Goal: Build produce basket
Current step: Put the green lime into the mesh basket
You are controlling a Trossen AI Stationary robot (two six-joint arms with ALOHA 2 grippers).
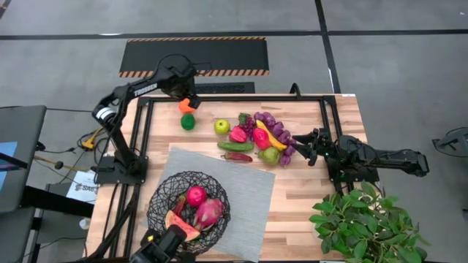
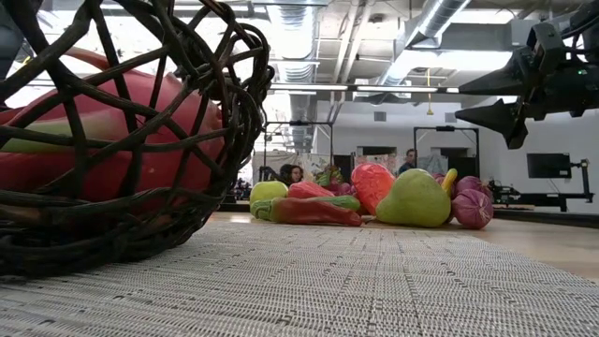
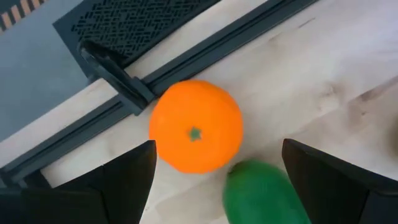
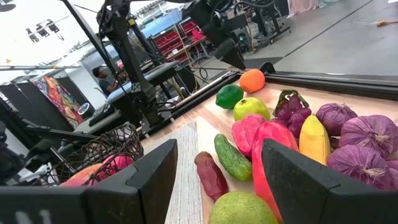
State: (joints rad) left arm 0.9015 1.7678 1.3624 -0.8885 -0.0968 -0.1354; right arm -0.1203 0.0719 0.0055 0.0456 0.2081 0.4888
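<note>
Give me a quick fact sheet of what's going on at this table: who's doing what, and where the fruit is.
Left claw: open, hovering over the orange at the table's far edge
Next to the orange: lime
Right claw: open, waiting beside the produce pile
Basket: on the grey mat, already holding a few red and pink pieces
Plant: near right corner, untouched

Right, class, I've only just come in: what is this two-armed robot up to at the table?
It is filling a wire basket with toy produce. The basket sits on a grey mat and already holds a few red and pink pieces. The left gripper, jaws open, hovers over an orange beside a lime at the table's far edge. The right gripper, also open, waits beside the main pile of fruit and vegetables.
</note>
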